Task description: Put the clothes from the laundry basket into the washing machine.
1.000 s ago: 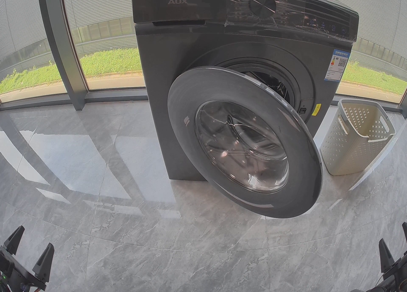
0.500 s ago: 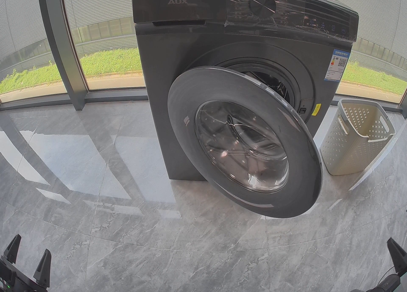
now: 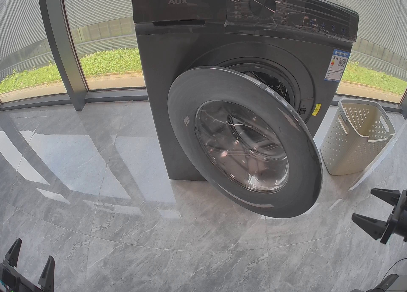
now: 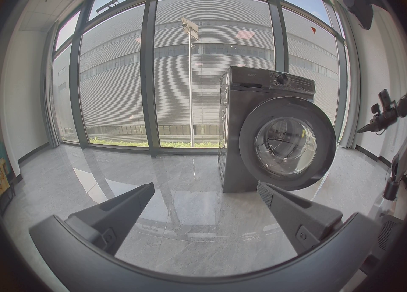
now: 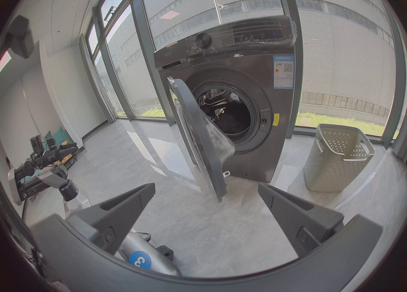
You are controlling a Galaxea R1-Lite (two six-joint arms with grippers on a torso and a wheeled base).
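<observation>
Laundry basket (image 3: 344, 149) stands on the floor just right of the washing machine (image 3: 169, 93), door (image 3: 241, 144) swung open; I note left gripper (image 3: 34, 249) and right gripper (image 3: 362, 204) both spread, empty, nearside.

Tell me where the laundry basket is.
In the head view, the laundry basket stands on the floor at the right, just beside the washing machine, apart from its open door.

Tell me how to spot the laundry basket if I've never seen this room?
Find the big dark grey washing machine standing before the tall windows, its round door swung open. On the robot's right of it, on the shiny grey floor, stands the laundry basket. It is the only pale cream thing there, with walls full of little holes.
</observation>
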